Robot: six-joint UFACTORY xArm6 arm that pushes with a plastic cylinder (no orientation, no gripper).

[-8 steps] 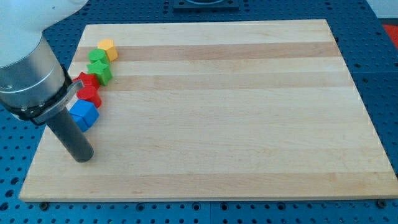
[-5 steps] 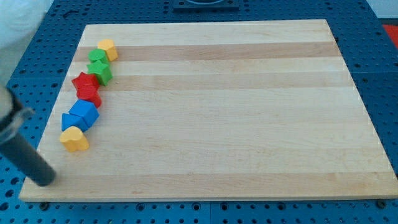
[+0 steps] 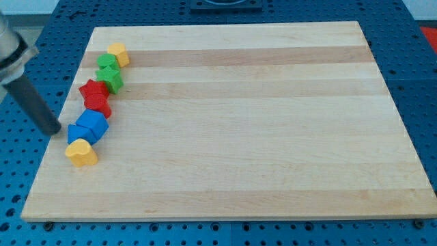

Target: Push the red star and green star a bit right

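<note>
The red star (image 3: 91, 89) lies near the board's left edge, with a second red block (image 3: 98, 104) touching it just below. The green star (image 3: 111, 80) sits right above the red star, with another green block (image 3: 107, 62) above it. My tip (image 3: 53, 129) is at the board's left edge, left of the blue blocks and below-left of the red star, touching no block.
A yellow block (image 3: 119, 52) tops the column of blocks. Two blue blocks (image 3: 89, 127) sit below the red ones, and a yellow heart-like block (image 3: 82, 152) lies below them. The wooden board (image 3: 239, 123) rests on a blue perforated table.
The rod swung left off the blocks, then moved up along the board's left edge. The blue blocks and the yellow heart still show. No block has visibly moved.
</note>
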